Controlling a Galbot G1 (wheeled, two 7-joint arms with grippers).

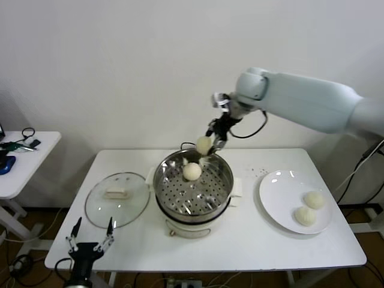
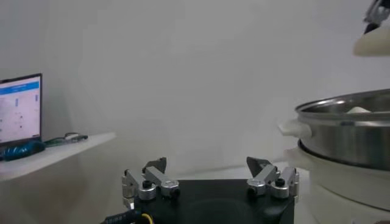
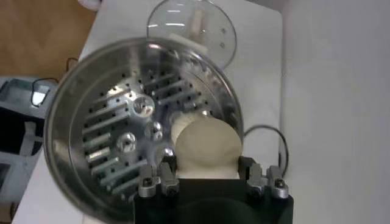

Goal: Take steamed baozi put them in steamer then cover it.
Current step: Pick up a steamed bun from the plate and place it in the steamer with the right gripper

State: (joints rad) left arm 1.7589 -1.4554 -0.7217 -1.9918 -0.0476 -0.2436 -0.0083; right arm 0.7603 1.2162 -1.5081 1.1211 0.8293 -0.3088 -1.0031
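Observation:
My right gripper (image 1: 209, 146) is shut on a cream-white baozi (image 1: 204, 144) and holds it above the far rim of the steel steamer (image 1: 223, 193). In the right wrist view the held baozi (image 3: 205, 145) sits between the fingers over the perforated tray (image 3: 116, 140). One baozi (image 1: 192, 171) lies on the tray at the back. Two baozi (image 1: 313, 199) (image 1: 305, 216) lie on the white plate (image 1: 277, 195) at the right. The glass cover (image 1: 117, 198) lies flat on the table left of the steamer. My left gripper (image 1: 90, 235) is open and empty at the table's front left corner.
A small side table (image 1: 24, 162) with cables and gadgets stands at the far left. The wall is close behind the steamer. In the left wrist view the steamer's rim (image 2: 353, 115) stands to one side and a screen (image 2: 21, 109) sits on the side table.

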